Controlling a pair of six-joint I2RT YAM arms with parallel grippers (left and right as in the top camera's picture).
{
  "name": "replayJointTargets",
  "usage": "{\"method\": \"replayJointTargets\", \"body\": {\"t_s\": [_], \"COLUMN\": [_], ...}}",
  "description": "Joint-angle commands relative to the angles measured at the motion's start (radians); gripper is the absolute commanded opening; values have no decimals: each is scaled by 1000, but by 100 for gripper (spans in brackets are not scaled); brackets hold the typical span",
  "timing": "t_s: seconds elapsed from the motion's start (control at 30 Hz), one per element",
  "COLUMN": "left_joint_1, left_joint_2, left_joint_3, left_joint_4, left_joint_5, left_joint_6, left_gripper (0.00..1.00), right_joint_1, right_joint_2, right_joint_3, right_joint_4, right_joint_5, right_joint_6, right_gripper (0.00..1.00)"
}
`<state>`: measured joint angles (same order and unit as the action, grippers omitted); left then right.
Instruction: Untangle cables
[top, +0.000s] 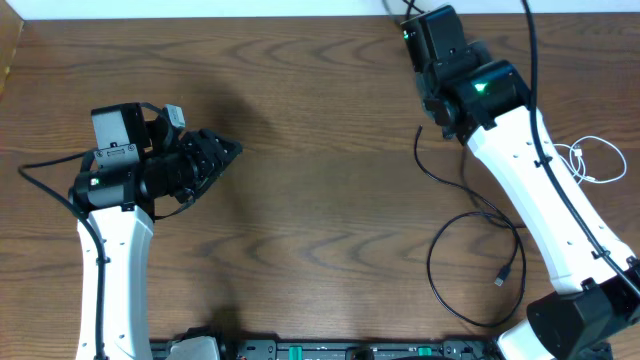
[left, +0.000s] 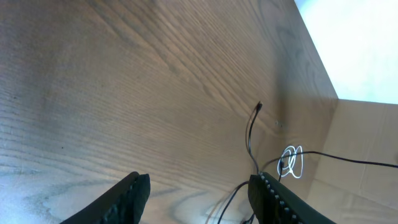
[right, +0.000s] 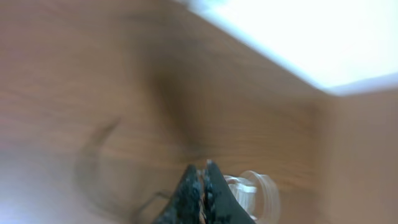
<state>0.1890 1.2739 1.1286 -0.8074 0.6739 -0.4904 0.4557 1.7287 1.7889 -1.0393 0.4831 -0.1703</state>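
Observation:
A thin black cable (top: 445, 178) lies on the table's right half, from a free end near the back to a big loop (top: 478, 270) with a small plug (top: 502, 278). A white cable (top: 592, 162) is coiled at the right edge. My left gripper (top: 218, 152) is open and empty, far to the left; its view (left: 199, 199) shows the black cable (left: 250, 134) and white cable (left: 291, 162) ahead. My right gripper (right: 200, 171) is shut in a blurred view, with the white cable (right: 249, 190) behind it. I cannot tell if it pinches anything. In the overhead view it is hidden under the right arm (top: 520, 165).
The wooden table (top: 320, 200) ends at a pale wall along the back. The right arm lies to the right of the black cable's loop. A thicker black arm cable (top: 530, 60) runs along the right arm. A black rail (top: 330, 350) sits at the front edge.

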Motion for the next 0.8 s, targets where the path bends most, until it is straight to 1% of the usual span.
{"method": "replayJointTargets", "body": {"t_s": [0.0,0.1,0.2,0.27,0.3,0.33,0.4,0.43,0.53,0.6,0.7,0.77], "left_joint_1": [2,2,2,1,1,-3,-22,-45,-99,-158,-222,-265], "left_joint_2": [3,3,3,3,3,3,3,3,3,6,12,14], "left_joint_3": [5,5,5,5,5,5,5,5,5,5,5,5], "left_joint_4": [-3,-1,52,136,185,263,392,481,636,773,870,877], "left_joint_5": [-5,13,184,332,381,430,470,479,479,478,446,382], "left_joint_6": [27,27,52,34,3,-67,-169,-239,-348,-441,-546,-612], "left_gripper": [56,56,56,56,56,56,56,56,56,56,56,56], "right_joint_1": [4,4,4,4,4,4,7,12,23,31,37,43], "right_joint_2": [-22,-22,-22,-22,-22,-22,-21,-21,-21,-21,-21,-21], "right_joint_3": [11,11,11,11,11,11,11,11,11,11,11,11], "right_joint_4": [-87,-144,-173,-182,-187,-193,-204,-211,-221,-222,-222,-229], "right_joint_5": [-645,-809,-833,-832,-833,-833,-833,-830,-823,-800,-784,-784], "right_joint_6": [-226,-277,-284,-283,-283,-279,-279,-274,-268,-251,-233,-234], "right_gripper": [1,1,1,1,1,1,1,1,1,1,1,1]}}
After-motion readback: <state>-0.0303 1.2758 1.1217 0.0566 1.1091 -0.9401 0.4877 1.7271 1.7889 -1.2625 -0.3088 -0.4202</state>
